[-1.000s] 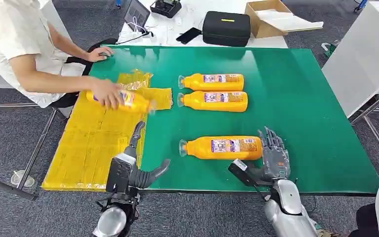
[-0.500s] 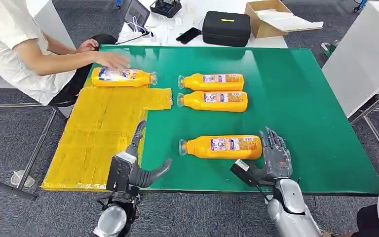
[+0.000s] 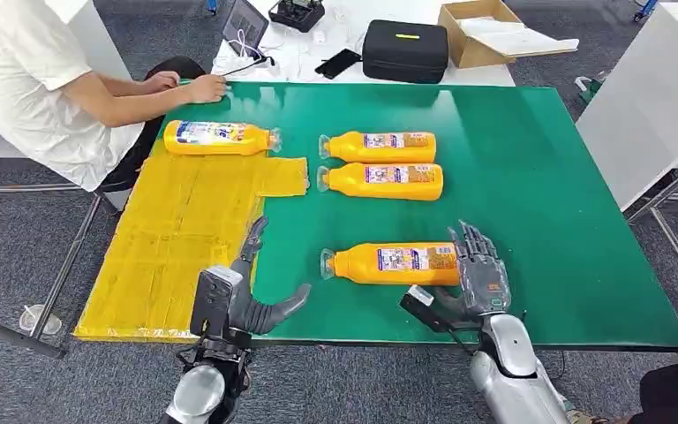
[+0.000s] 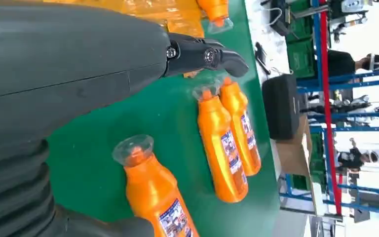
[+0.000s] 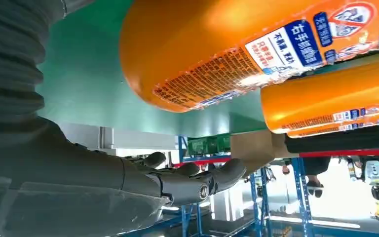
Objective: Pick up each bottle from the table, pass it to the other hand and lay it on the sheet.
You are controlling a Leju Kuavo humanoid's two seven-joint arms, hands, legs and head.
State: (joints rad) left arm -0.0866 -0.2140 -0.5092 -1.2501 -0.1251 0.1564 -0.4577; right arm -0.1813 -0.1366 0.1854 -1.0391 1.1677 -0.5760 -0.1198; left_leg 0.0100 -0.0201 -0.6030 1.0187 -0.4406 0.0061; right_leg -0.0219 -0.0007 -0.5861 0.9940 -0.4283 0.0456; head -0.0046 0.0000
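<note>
Nearest orange bottle (image 3: 397, 264) lies flat on the green surface (image 3: 538, 177), long axis left-right, clear cap toward our left hand (image 3: 245, 296), base end touching or just beside our right hand (image 3: 475, 274). Right hand is nearer; its fingers are spread upright, holding nothing. Left hand is also spread, empty, by the yellow sheet (image 3: 177, 238). Bottle looks glossy, labelled, rounded; we judge it may roll.

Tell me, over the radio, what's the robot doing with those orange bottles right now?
Right hand open at nearest bottle's base, no grip. Left hand open, empty, by the yellow sheet. One bottle on sheet's far edge. Path clear.
</note>
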